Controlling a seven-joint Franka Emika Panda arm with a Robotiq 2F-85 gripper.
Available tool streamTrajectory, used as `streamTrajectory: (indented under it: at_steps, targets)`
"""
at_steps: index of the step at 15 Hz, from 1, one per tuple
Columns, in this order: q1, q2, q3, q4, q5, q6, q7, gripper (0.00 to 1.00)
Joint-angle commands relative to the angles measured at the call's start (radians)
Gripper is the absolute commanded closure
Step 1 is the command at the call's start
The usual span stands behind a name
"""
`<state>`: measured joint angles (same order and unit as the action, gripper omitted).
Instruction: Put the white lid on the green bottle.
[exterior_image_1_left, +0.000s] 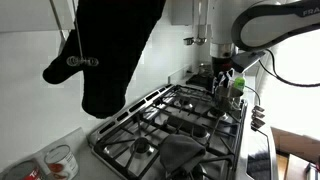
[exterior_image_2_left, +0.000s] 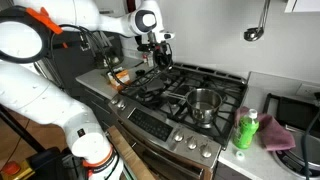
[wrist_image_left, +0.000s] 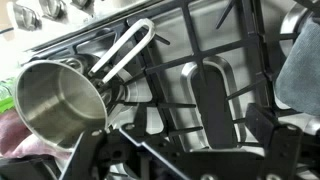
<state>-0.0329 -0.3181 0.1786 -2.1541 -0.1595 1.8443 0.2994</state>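
Note:
The green bottle (exterior_image_2_left: 245, 129) stands upright on the counter beside the stove, next to a pink cloth. It also shows in an exterior view (exterior_image_1_left: 237, 88) and as a green sliver at the left edge of the wrist view (wrist_image_left: 5, 100). I can make out the white lid in an exterior view, but I cannot tell whether it is on the bottle. My gripper (exterior_image_2_left: 160, 52) hangs above the far side of the stove, well away from the bottle. It also shows in an exterior view (exterior_image_1_left: 222, 75). In the wrist view the gripper (wrist_image_left: 198, 140) has its dark fingers spread over the black grates with nothing between them.
A steel pot (exterior_image_2_left: 203, 103) with a white handle sits on a front burner, between gripper and bottle; it shows in the wrist view (wrist_image_left: 60, 100). A grey cloth (wrist_image_left: 300, 70) lies on the grates. A black oven mitt (exterior_image_1_left: 115, 50) hangs close to one camera.

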Motion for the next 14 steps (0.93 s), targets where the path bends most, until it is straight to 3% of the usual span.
streamTrajectory:
  at_steps: [1,12,14]
  targets:
    - [0.023,0.002,-0.02,0.002,-0.007,-0.003,0.006,0.0]
    - [0.023,0.002,-0.02,0.002,-0.007,-0.003,0.006,0.0]
    - [-0.007,0.009,-0.038,0.002,-0.056,0.016,0.036,0.0]
